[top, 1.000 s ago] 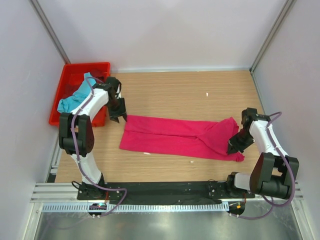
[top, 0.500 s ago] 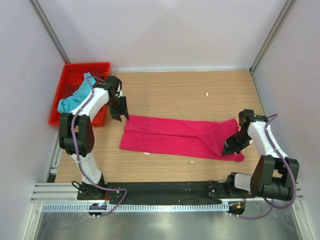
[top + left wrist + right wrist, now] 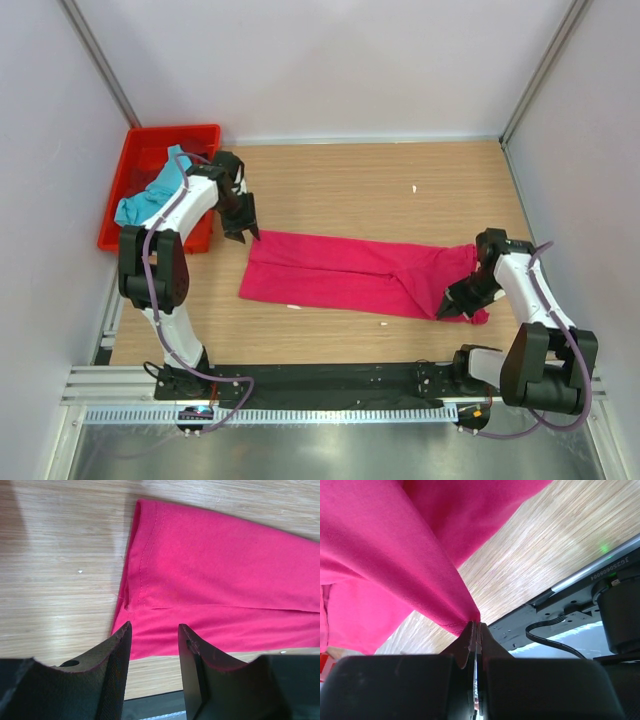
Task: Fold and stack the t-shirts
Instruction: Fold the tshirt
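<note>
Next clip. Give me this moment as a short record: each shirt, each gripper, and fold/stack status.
pink t-shirt: laid out long on the table, right end pinched up
blue t-shirt: bunched in the red crate, unfolded
left gripper: open, at the pink t-shirt's left end, holding nothing
right gripper: shut on the pink t-shirt's right end
stack: not started; shirts apart

The magenta-pink t-shirt [image 3: 340, 272] and the turquoise-blue t-shirt [image 3: 145, 198] are both plain, the crate [image 3: 175, 131] is red, the table [image 3: 380, 190] pale wood-grain.
</note>
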{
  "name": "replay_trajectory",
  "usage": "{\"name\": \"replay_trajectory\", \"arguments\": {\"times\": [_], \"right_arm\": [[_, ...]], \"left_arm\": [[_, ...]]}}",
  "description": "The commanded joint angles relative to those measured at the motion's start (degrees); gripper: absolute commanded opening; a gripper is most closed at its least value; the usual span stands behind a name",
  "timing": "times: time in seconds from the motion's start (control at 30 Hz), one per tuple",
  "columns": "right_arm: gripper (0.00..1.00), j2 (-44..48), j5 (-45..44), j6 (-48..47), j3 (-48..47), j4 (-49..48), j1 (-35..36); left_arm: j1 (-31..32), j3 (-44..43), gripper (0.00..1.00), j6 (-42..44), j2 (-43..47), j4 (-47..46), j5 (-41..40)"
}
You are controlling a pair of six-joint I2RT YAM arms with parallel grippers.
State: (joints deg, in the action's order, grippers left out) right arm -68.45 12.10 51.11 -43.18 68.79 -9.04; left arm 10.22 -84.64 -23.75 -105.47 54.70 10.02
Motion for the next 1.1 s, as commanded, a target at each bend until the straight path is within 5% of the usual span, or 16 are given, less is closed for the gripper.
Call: {"name": "replay_trajectory", "arguments": {"times": [0.0,0.3,0.43,0.53,0.6,0.8,1.07], "right_arm": [[0.01,1.47,3.19,2.59,0.99,0.64,0.51],[0.05,1.66,6.98,5.23,6.01,-3.40,0.34],[0.29,-2.30,3.29,0.15,-0.30,-2.44,0.34],[0.63,-4.76,-7.75,-4.86,-9.79,-0.08,0.34],[0.73,-7.75,-18.49,-11.80,-15.07,-0.76,-0.19],[0.65,-18.53,-26.67,-20.43,-27.64,-11.66,-0.37],[0.53,-28.31,-26.51,-23.86,-30.47,-19.65,-2.91]], "left_arm": [[0.33,-2.55,0.44,0.81,-0.35,-0.20,1.05],[0.42,-2.37,0.44,1.33,-0.09,-0.03,1.23],[0.42,-2.46,0.44,1.42,0.00,-0.38,1.75],[0.77,-2.72,0.44,1.51,-0.44,-1.26,2.98],[1.47,-3.07,0.44,1.51,-1.57,-1.70,4.03],[3.84,-5.26,0.41,0.98,-6.57,-3.81,4.39],[3.93,-7.56,0.38,1.33,-11.42,-3.98,3.34]]}}
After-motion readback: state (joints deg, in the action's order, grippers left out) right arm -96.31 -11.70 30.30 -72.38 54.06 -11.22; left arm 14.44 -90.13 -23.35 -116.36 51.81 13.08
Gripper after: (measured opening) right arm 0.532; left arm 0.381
